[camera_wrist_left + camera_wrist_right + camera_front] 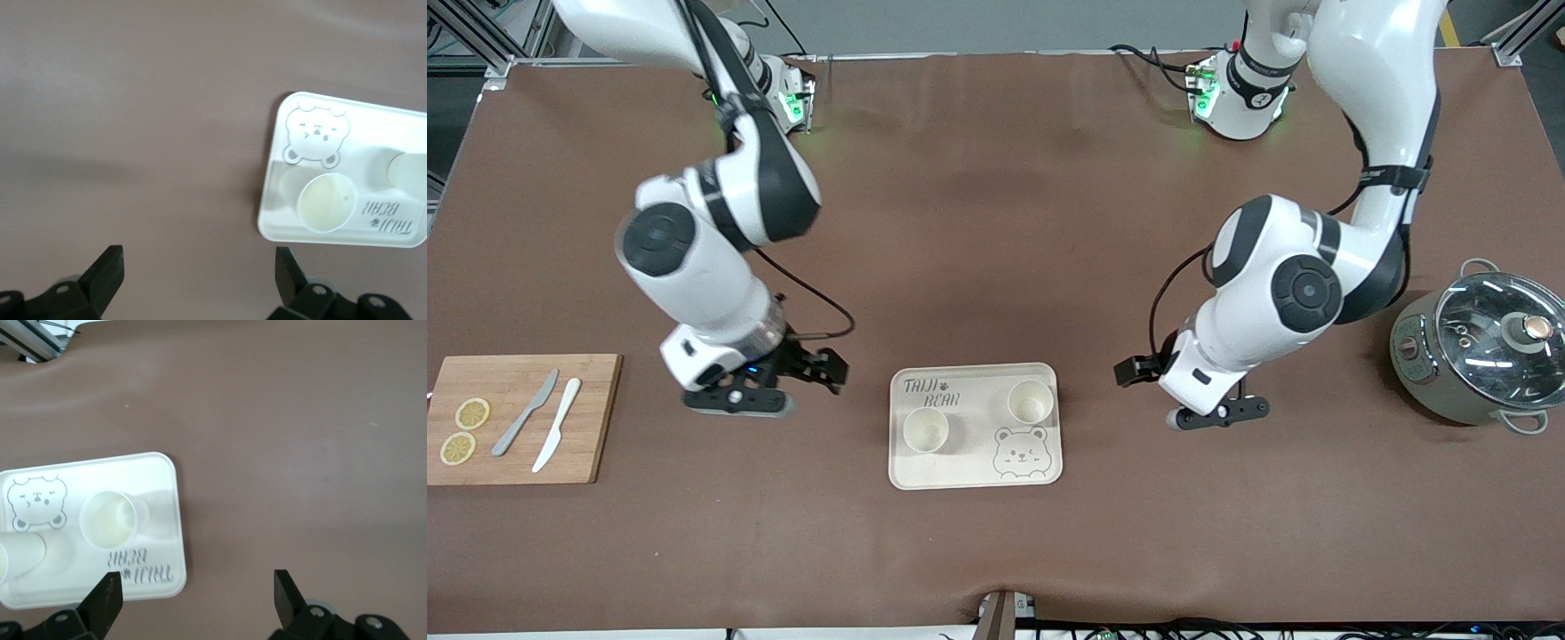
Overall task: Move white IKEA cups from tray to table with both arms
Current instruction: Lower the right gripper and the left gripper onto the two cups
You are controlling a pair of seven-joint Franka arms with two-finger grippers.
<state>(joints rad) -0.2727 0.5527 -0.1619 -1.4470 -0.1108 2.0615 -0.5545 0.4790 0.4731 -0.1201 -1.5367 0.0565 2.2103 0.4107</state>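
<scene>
Two white IKEA cups stand upright on the cream bear tray (969,471). One cup (926,429) is toward the right arm's end and nearer the front camera. The other cup (1030,401) is toward the left arm's end. My right gripper (738,400) is open and empty over the bare table beside the tray; its wrist view shows its cup (109,518) and the other cup (20,555). My left gripper (1218,413) is open and empty over the table at the tray's other end; its wrist view shows the cups (327,203) (407,170).
A wooden cutting board (596,418) with two lemon slices (471,413) and two knives (547,422) lies at the right arm's end. A grey pot with a glass lid (1476,356) stands at the left arm's end.
</scene>
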